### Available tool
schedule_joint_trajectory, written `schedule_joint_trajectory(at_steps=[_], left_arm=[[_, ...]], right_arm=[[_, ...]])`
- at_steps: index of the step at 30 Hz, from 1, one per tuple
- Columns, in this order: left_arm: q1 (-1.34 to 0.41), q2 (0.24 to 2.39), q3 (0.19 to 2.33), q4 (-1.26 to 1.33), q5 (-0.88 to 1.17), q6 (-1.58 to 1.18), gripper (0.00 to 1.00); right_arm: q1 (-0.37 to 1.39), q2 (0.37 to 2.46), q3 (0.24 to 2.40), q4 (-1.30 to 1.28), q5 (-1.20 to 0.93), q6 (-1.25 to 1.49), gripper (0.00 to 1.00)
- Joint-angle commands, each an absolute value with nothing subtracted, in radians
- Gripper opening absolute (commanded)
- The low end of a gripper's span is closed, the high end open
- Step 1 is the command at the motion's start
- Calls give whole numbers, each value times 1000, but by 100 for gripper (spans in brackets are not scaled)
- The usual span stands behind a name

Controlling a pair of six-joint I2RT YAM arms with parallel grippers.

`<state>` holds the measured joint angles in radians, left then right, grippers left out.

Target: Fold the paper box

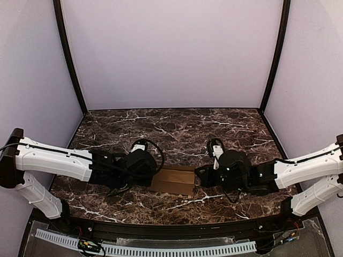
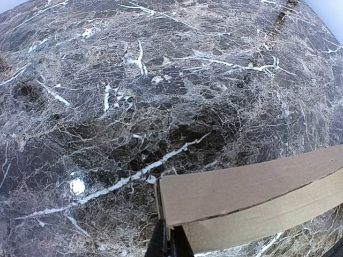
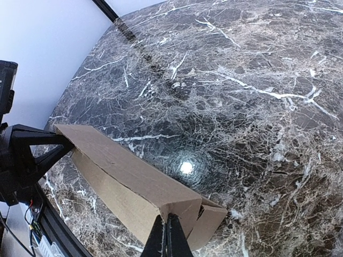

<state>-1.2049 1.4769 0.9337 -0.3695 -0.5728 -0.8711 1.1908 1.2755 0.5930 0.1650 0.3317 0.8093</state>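
Near the front edge: paper box (image 1: 174, 180) clamped at both ends

It spans between the left gripper (image 2: 167, 241) and right gripper (image 3: 170, 235), each closed on one end. Bare marble table (image 1: 187, 128) stretches behind; enclosure walls (image 1: 171, 53) stand well apart.

Paper box (image 1: 174, 179), plain brown cardboard, partly folded into a long narrow shape. Lying lengthwise left to right, close to the middle of the near edge of the table (image 1: 214, 128). Broad top panel facing up, narrower side panel folded down beneath it along a straight crease. Right end not closed, small flap sticking out past the corner. Unclear whether resting on the surface or raised just off it.
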Motion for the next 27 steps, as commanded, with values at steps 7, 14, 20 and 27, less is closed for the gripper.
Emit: schedule_joint_trajectory(at_steps=[7,14,20,27], left_arm=[[-1225,1503,977,-360,-537,-847,1],[-1228,1492,976,-359,-538,-841,1],[-1231,1493,975,-355,-538,-846,1],[-1233,1493,971,-353,-542,-850,1]], right_arm=[[1202,1292,676,162,294,891,0],[1203,1315,655,142,319,944,0],[1202,1311,636,196,329,996,0],[1205,1322,611,182,327,990,0]])
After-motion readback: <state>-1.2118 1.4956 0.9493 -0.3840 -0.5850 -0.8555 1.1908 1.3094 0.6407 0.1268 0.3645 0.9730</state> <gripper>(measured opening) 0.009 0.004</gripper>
